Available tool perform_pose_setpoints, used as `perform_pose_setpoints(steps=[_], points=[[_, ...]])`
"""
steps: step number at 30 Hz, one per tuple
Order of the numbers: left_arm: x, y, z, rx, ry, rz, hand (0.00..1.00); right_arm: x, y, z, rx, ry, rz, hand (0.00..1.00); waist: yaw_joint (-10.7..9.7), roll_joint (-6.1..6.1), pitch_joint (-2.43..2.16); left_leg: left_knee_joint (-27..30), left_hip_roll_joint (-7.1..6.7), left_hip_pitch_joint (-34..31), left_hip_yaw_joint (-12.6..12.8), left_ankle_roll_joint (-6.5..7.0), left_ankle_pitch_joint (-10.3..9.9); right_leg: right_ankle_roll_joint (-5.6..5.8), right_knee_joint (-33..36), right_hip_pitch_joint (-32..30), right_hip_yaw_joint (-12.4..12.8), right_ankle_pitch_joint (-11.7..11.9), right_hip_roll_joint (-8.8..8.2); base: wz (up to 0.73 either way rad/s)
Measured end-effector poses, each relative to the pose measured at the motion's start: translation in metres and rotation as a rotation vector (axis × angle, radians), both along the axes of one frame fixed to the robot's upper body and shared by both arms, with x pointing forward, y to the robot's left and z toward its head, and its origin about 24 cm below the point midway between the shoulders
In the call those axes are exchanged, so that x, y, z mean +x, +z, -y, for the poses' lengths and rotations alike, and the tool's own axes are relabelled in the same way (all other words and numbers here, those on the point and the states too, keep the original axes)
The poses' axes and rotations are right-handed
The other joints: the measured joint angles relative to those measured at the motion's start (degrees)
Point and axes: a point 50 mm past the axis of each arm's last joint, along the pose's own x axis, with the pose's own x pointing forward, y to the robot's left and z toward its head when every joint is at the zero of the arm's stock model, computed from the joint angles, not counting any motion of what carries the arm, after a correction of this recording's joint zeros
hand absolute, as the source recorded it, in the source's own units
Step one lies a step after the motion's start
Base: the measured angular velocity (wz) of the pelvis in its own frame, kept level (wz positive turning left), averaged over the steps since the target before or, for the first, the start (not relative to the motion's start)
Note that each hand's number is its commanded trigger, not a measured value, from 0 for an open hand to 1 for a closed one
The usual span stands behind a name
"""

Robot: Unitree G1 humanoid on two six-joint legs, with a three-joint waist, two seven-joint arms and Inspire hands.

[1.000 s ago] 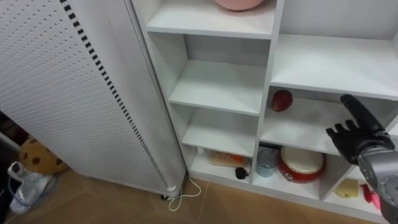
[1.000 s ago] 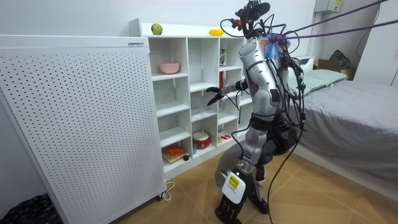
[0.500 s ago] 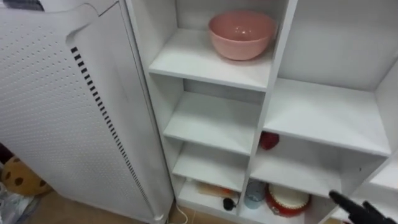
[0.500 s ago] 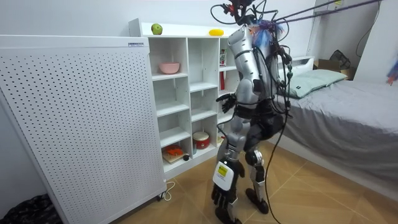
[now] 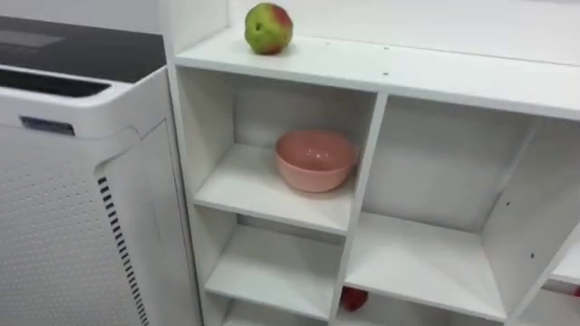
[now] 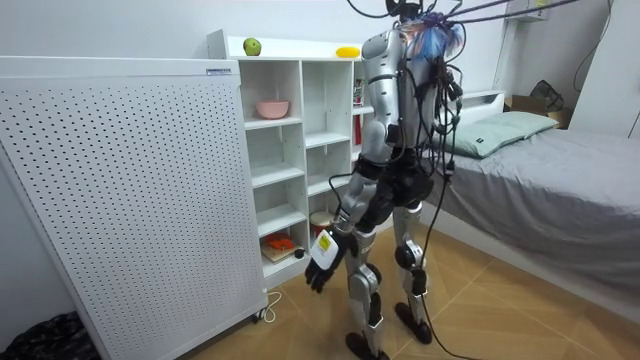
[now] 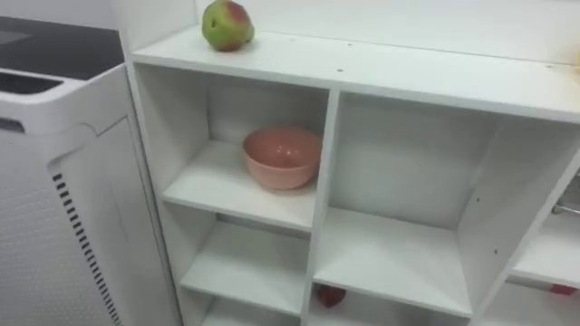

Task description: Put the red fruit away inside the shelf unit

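A green and red apple (image 5: 268, 28) lies on top of the white closet (image 5: 381, 71), near its left end. A yellow fruit (image 6: 347, 51) lies further along the same top. A small red fruit (image 5: 353, 298) rests on a lower shelf in the middle column. I stand upright in front of the closet, facing it. My left hand (image 6: 322, 262) hangs low beside my legs with relaxed fingers and holds nothing.
A pink bowl (image 5: 315, 159) sits in the upper left compartment. A tall white perforated panel (image 5: 63, 181) stands against the closet's left side. The compartments beside and below the bowl are bare. A bed (image 6: 560, 170) lies behind me.
I have straightened up from a bend. My right hand has drawn back from the shelf with the red fruit. The eye view has risen from the lower shelves to the closet's top.
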Motion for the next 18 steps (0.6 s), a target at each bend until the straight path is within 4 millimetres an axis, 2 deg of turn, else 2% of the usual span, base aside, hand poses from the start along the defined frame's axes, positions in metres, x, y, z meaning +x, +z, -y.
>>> perform_pose_setpoints(steps=[2,4,6,10,13,18], points=[[-0.002,-0.001,0.004,0.015,0.009,0.006,0.00,-0.012,-0.005,-0.009,0.002,-0.009,-0.037,0.00,-1.4,0.02,-0.03,-0.9,0.00,1.5,0.0,-0.10,0.1,0.02,-1.0,1.5,-0.3,0.1,0.16,-0.02],[0.001,-0.003,0.014,0.012,0.022,0.020,0.00,-0.020,-0.008,-0.012,-0.028,0.000,-0.074,0.00,-3.0,0.61,-0.05,-1.3,0.13,2.2,0.0,-0.16,0.2,0.05,-2.6,3.0,-0.1,0.8,0.67,0.00],[0.001,-0.004,0.016,0.012,0.033,0.024,0.00,-0.028,-0.011,-0.014,-0.050,0.006,-0.107,0.00,-3.8,0.63,-0.03,-2.1,0.12,3.3,0.2,-0.26,0.3,0.09,-4.1,4.2,0.1,1.5,0.97,-0.08],[0.000,-0.003,0.014,0.039,-0.017,0.008,0.00,-0.053,-0.015,-0.016,-0.078,-0.039,-0.177,0.00,-3.9,0.73,-0.05,-3.3,0.08,5.9,0.9,-0.26,0.4,0.28,-4.9,5.9,0.9,1.7,1.01,-0.08],[-0.002,-0.004,0.013,0.048,-0.011,-0.004,0.00,-0.063,-0.016,-0.015,-0.109,-0.045,-0.221,0.00,-4.0,0.72,-0.03,-3.4,0.12,6.7,1.1,-0.26,0.5,0.22,-4.9,6.6,1.1,1.8,1.02,-0.04],[-0.018,-0.008,0.018,0.019,0.022,-0.093,0.00,-0.066,-0.017,-0.013,-0.133,-0.050,-0.239,0.00,-5.0,1.32,-0.09,-3.5,0.19,8.1,1.5,-0.24,0.5,0.21,-4.9,7.7,1.8,1.9,1.10,-0.05]])
